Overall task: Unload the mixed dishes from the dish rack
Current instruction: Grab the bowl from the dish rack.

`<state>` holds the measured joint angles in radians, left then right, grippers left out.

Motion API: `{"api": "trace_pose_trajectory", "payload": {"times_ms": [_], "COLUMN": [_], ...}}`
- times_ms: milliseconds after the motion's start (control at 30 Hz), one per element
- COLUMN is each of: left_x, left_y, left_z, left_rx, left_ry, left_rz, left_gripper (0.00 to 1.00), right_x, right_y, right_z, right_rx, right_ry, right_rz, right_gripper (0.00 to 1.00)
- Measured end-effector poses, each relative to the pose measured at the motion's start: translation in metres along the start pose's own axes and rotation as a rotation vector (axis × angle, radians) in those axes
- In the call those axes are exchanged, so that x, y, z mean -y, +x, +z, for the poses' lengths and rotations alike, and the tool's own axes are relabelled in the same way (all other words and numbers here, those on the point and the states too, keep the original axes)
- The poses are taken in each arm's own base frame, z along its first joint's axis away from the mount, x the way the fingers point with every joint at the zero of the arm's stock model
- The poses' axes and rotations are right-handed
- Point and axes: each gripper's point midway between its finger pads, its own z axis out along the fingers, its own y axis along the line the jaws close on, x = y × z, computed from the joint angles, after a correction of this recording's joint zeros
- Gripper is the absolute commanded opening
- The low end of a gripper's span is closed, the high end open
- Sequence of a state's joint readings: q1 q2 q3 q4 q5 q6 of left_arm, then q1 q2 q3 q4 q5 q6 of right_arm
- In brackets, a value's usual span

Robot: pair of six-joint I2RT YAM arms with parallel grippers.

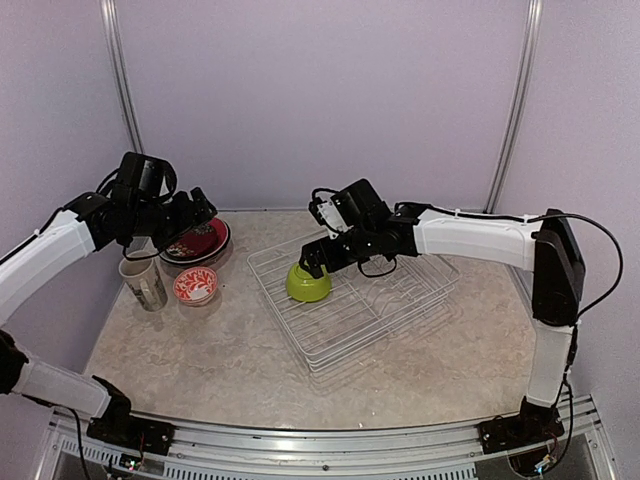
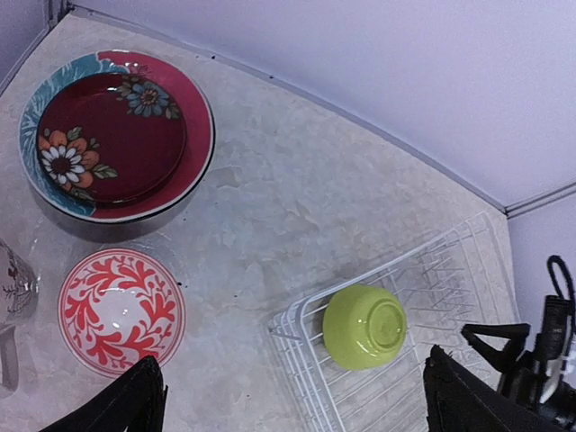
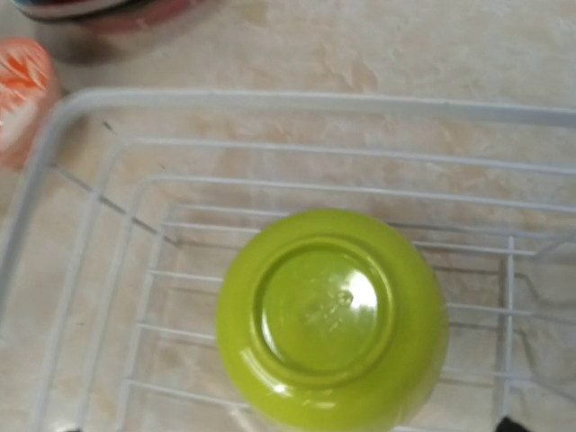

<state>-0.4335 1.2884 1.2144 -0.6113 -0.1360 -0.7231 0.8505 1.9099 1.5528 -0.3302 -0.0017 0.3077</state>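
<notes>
The lime-green bowl (image 1: 308,283), inverted in the dish rack's (image 1: 385,305) left corner, looks light, rigid, slick; the right end effector (image 1: 313,260), spread apart above, should pinch its rim.

Bare counter (image 1: 230,350) near side of dish rack (image 1: 380,312); plates (image 1: 196,241), mug (image 1: 143,284), small bowl (image 1: 196,286) crowd far-left corner.
</notes>
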Motion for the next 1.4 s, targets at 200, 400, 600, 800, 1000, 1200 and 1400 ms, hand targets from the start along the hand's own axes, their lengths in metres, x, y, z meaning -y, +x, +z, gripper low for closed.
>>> {"api": "trace_pose_trajectory", "payload": {"times_ms": [200,400,600,800,1000,1200,1400], "left_x": [0.024,0.024,0.026,0.029,0.028,0.029,0.029], "left_y": [-0.018,-0.011,-0.003,0.0,0.003,0.003,0.004], "left_z": [-0.024,-0.018,-0.009,-0.002,0.003,0.003,0.003], "left_rx": [0.074,0.045,0.013,-0.002,-0.011,-0.013,-0.015], "left_ry": [0.133,0.144,0.15,0.155,0.148,0.149,0.15], "left_rz": [0.009,0.013,0.017,0.02,0.022,0.019,0.018], "left_gripper": [0.97,0.97,0.98,0.98,0.98,0.98,0.98], "right_x": [0.002,0.006,-0.002,0.005,0.006,-0.01,-0.008], "right_y": [0.013,0.038,0.051,0.054,0.033,0.038,0.056], "right_z": [0.035,0.055,0.055,0.052,0.044,0.05,0.068], "right_rx": [-0.108,-0.212,-0.22,-0.234,-0.195,-0.208,-0.263], "right_ry": [0.105,0.15,0.091,0.134,0.262,0.297,0.298], "right_rz": [-0.11,-0.155,-0.1,-0.128,-0.302,-0.497,-0.616], "right_gripper": [1.0,1.0,1.0,1.0,1.0,1.0,1.0]}}
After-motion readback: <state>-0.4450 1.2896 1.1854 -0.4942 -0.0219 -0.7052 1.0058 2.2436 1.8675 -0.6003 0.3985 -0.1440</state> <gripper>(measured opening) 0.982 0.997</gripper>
